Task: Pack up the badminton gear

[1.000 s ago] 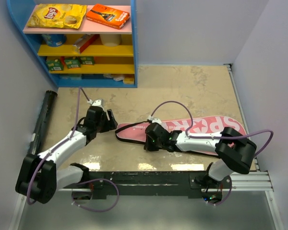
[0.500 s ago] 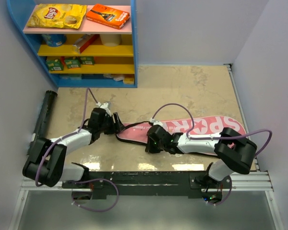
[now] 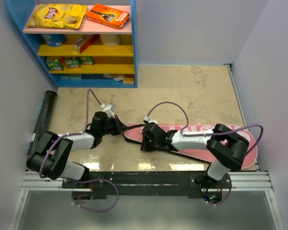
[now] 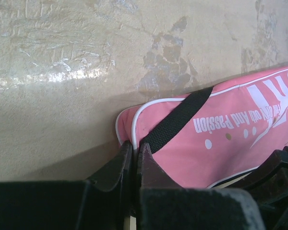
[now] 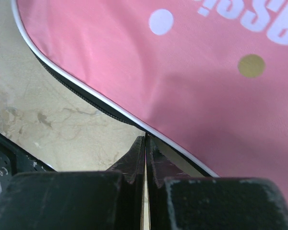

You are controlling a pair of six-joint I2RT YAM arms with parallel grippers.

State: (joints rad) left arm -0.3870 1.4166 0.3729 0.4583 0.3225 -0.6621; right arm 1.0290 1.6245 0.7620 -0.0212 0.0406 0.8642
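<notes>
The pink bag (image 4: 197, 158) is lying flat on the worktop (image 3: 182, 91), just ahead of the arms. What is inside it is not showing. The left gripper (image 4: 134, 146) is squeezing the bag's end in its jaws, beside the black strap (image 4: 177, 120). The right gripper (image 5: 145, 140) is pressing its jaws tight together at the bag's white edge; I cannot tell if they are holding it. The black tube (image 3: 42, 117) is lying along the left wall. Far back, the blue shelf (image 3: 134, 48) is holding a yellow chip packet (image 3: 57, 15) and an orange box (image 3: 108, 15).
</notes>
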